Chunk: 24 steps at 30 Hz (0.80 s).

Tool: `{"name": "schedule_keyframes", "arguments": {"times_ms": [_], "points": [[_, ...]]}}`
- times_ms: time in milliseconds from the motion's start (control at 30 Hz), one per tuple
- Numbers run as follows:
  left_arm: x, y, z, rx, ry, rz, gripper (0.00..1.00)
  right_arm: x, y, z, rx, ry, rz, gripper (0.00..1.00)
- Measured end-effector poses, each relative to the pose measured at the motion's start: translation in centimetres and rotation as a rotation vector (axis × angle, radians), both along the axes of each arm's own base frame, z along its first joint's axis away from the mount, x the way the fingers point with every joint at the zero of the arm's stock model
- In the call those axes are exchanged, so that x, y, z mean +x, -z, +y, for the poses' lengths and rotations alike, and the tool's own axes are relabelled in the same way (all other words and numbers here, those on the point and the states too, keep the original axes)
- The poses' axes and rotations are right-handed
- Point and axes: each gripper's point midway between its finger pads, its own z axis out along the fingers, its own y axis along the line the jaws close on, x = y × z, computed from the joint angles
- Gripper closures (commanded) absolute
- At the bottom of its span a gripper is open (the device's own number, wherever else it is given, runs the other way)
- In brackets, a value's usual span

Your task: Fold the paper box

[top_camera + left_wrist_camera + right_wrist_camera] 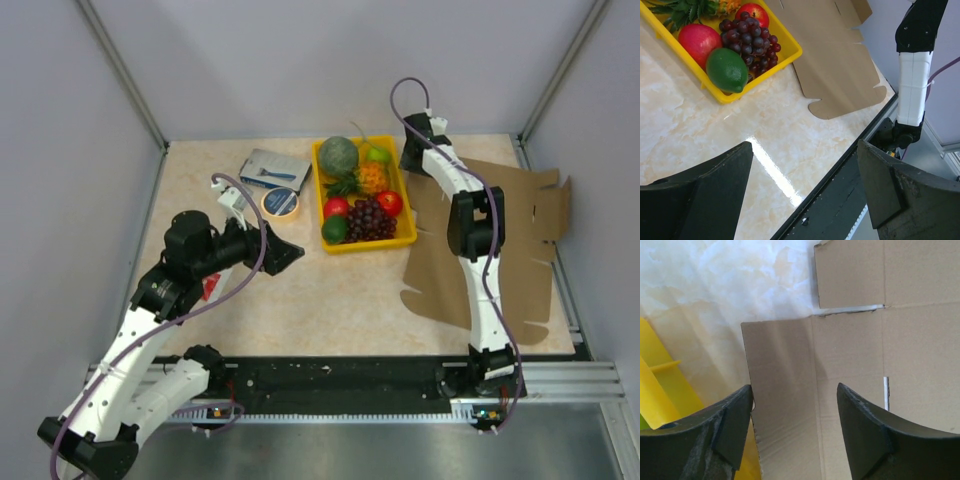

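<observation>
The box (530, 260) lies flat and unfolded at the right of the top view, its left edge just beside the tray (370, 246).

Right gripper (794, 390): jaws apart over a corner flap (782, 355), grasping nothing.

Left gripper (804, 145): jaws wide and empty, above the table (715, 130) at left.

Expect thin, light board that is stiff across its panels, hinges at the scored creases and probably slides on the smooth top. Take hold at a flap edge, close to a crease.

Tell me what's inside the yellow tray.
The yellow tray holds a melon, a pineapple, grapes, red fruit and green fruit; anything beneath them is hidden.
</observation>
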Motion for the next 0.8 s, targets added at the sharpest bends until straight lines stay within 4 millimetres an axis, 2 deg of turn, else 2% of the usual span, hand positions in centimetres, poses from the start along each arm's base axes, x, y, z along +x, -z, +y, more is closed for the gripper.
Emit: {"name": "schedule_keyframes", "arguments": {"times_ms": [67,167,200,267,300,333,500,600,667,700,733,800], "points": [[0.0,0.0,0.0,0.001,-0.003,0.0,0.11,-0.1,0.1,-0.1,-0.009,-0.005,0.005,0.4],[0.0,0.0,0.0,0.001,-0.003,0.0,0.11,-0.1,0.1,0.0,-0.017,-0.012,0.008,0.51],[0.0,0.0,0.0,0.001,-0.003,0.0,0.11,-0.1,0.1,0.1,-0.022,-0.017,0.009,0.63],[0.0,0.0,0.0,0.001,-0.002,0.0,0.11,-0.2,0.1,0.2,-0.031,-0.026,0.012,0.79],[0.0,0.0,0.0,0.001,-0.001,0.0,0.11,-0.2,0.1,0.2,-0.038,-0.033,0.014,0.92],[0.0,0.1,0.0,0.002,-0.001,0.002,0.11,-0.2,0.1,0.2,-0.046,-0.038,0.015,0.99],[0.0,0.3,-0.3,0.006,0.009,0.011,0.11,-0.5,-0.9,-0.4,-0.092,-0.051,0.013,1.0],[0.0,0.6,-0.6,0.01,0.018,0.023,0.11,-1.9,-2.5,-0.9,-0.118,-0.065,0.025,1.0],[0.1,0.9,-1.0,0.014,0.03,0.04,0.12,-3.2,-4.5,-1.6,-0.144,-0.074,0.024,1.0],[0.1,1.1,-1.4,0.014,0.038,0.051,0.13,-4.5,-6.7,-2.3,-0.17,-0.077,0.013,1.0],[0.2,1.3,-1.9,0.016,0.049,0.066,0.13,-4.9,-7.8,-2.6,-0.181,-0.08,0.005,1.0],[0.3,1.5,-3.1,0.016,0.078,0.086,0.13,-6.4,-11.4,-3.3,-0.21,-0.105,-0.033,1.0]]}}
